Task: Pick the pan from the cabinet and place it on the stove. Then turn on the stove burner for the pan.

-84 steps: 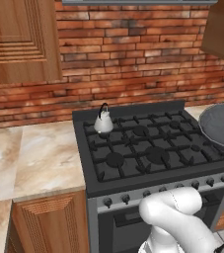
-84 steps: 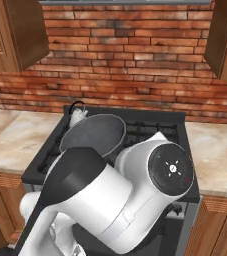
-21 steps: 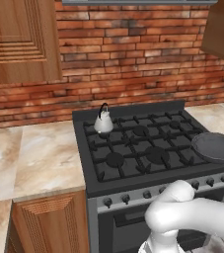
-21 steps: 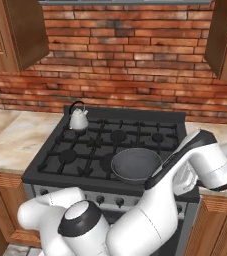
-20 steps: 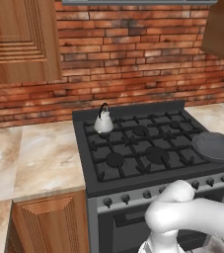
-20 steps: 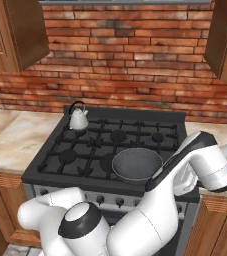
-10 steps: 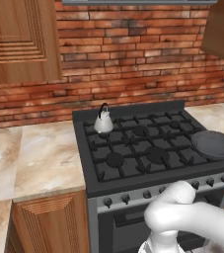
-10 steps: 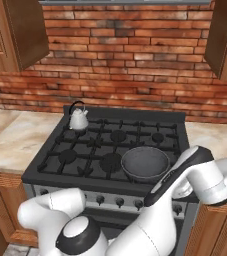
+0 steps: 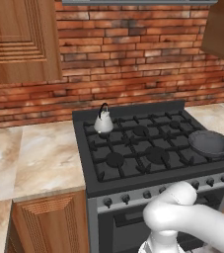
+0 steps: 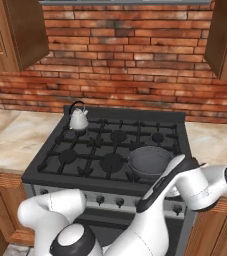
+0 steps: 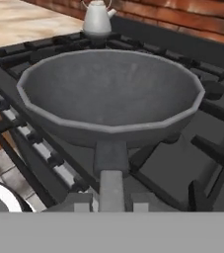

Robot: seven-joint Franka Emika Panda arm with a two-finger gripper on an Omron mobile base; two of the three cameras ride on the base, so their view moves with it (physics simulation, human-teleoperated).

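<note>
From the kettle, a small white thing at the stove's back-left corner, I'm sweeping across to the pan. The stove is matte black, its cast grates a lattice of bars over round burners, with a row of small dark knobs along the front below. The pan sits over the front-right burner, diagonally opposite the kettle and well apart from it; I can't tell whether it's fully resting on the grate. It's a dull grey bowl with faceted walls and a smooth inside. Its handle runs straight back from the bowl toward my hand, so the pan's long axis lies along my line of reach. I judge the hand pinched on the handle's end, fingers narrow around it. Brick wall behind, marbled tabletop left of the stove. Next I'd judge: lower the pan further onto the grate, let go, pull back along the handle, then go for a knob.
</note>
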